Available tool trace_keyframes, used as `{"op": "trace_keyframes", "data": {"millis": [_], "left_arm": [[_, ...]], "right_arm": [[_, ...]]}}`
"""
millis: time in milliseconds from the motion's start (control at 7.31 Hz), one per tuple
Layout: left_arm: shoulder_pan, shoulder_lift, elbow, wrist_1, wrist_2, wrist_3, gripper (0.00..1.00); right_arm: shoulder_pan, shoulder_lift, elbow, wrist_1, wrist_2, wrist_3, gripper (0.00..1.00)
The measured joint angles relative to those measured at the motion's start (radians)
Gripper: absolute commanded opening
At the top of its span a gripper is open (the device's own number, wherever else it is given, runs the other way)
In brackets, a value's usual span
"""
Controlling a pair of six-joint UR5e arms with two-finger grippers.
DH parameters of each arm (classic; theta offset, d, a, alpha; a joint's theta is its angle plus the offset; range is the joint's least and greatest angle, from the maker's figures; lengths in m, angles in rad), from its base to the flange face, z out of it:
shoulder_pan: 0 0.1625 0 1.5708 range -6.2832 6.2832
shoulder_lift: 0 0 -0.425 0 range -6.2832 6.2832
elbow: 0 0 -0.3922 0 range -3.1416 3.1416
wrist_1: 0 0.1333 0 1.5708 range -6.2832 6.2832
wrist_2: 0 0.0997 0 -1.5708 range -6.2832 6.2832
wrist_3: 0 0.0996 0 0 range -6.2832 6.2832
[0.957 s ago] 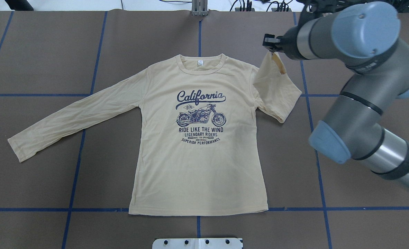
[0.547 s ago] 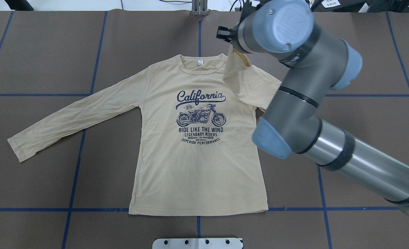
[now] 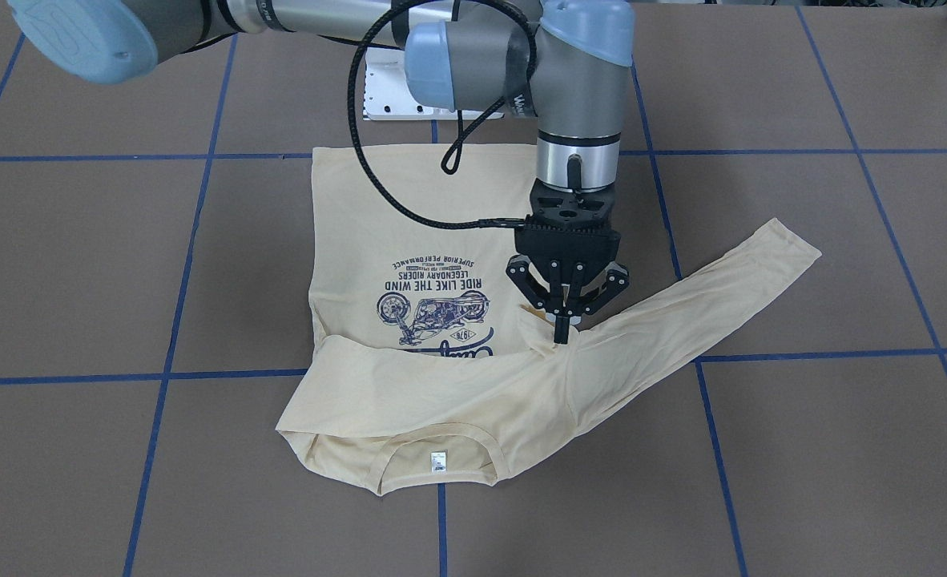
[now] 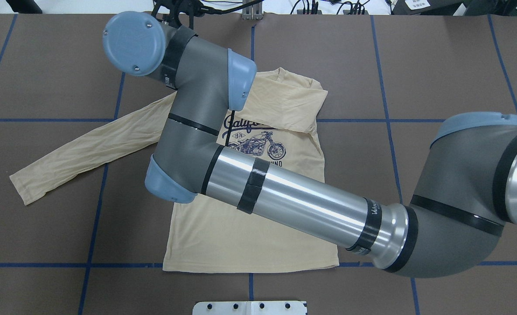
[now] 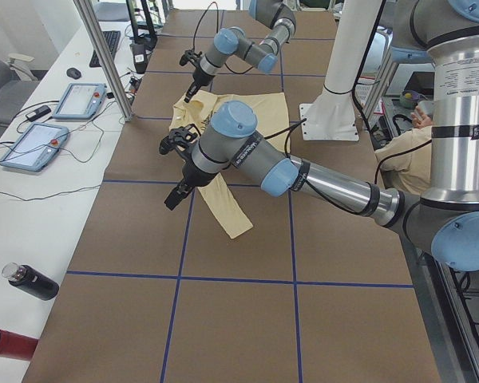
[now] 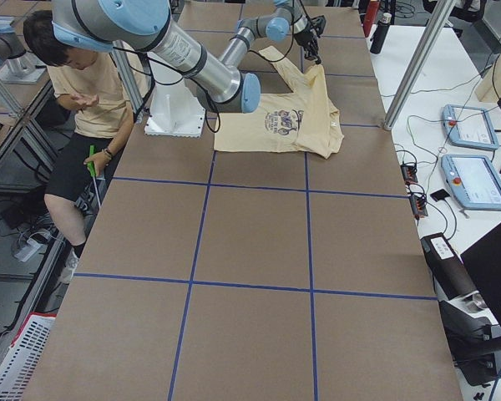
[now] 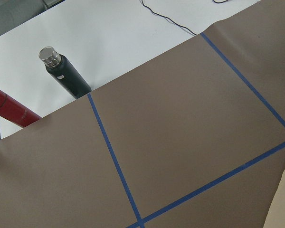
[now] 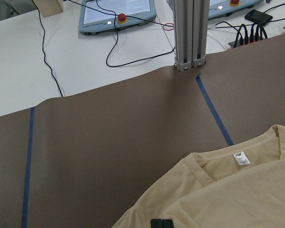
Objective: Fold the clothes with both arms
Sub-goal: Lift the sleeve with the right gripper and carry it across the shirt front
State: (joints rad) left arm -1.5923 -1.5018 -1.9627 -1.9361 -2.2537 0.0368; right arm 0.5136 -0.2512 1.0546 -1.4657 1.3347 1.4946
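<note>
The cream-yellow shirt point(image 3: 409, 216) lies flat, print up, with its neck label point(image 3: 438, 460) toward the far edge. My right arm point(image 4: 293, 197) reaches across it from the right. My right gripper point(image 3: 562, 330) is shut on the cuff of the right sleeve point(image 3: 441, 385), which lies folded across the chest over the top of the print. The overhead view hides this gripper under the arm. The left sleeve point(image 4: 79, 151) stretches out flat. My left gripper point(image 5: 176, 191) shows only in the exterior left view, near the left sleeve's end point(image 5: 227, 211); I cannot tell whether it is open.
A white base plate point(image 4: 249, 307) sits at the near table edge. An aluminium post point(image 8: 190, 33) stands at the far edge. A black bottle point(image 7: 64, 73) and a red bottle point(image 7: 12, 111) stand past the table's far edge. A seated person point(image 6: 83, 92) is beside the robot.
My right arm has swung left across the shirt with the sleeve cuff, from past the right shoulder to near the left armpit. The right sleeve now lies folded over the chest.
</note>
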Motion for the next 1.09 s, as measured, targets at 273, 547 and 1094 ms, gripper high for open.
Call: {"op": "trace_keyframes", "data": {"millis": [273, 547, 1094], "left_arm": [[0.0, 0.0, 0.006, 0.0, 0.0, 0.0, 1.0], [0.0, 0.0, 0.012, 0.0, -0.016, 0.0, 1.0], [0.03, -0.001, 0.012, -0.033, -0.044, 0.001, 1.0]], "right_arm": [[-0.032, 0.095, -0.144, 0.001, -0.024, 0.034, 0.96], [-0.034, 0.131, -0.186, 0.002, -0.023, 0.065, 0.98], [0.081, 0.125, -0.091, -0.164, 0.207, -0.086, 0.99]]}}
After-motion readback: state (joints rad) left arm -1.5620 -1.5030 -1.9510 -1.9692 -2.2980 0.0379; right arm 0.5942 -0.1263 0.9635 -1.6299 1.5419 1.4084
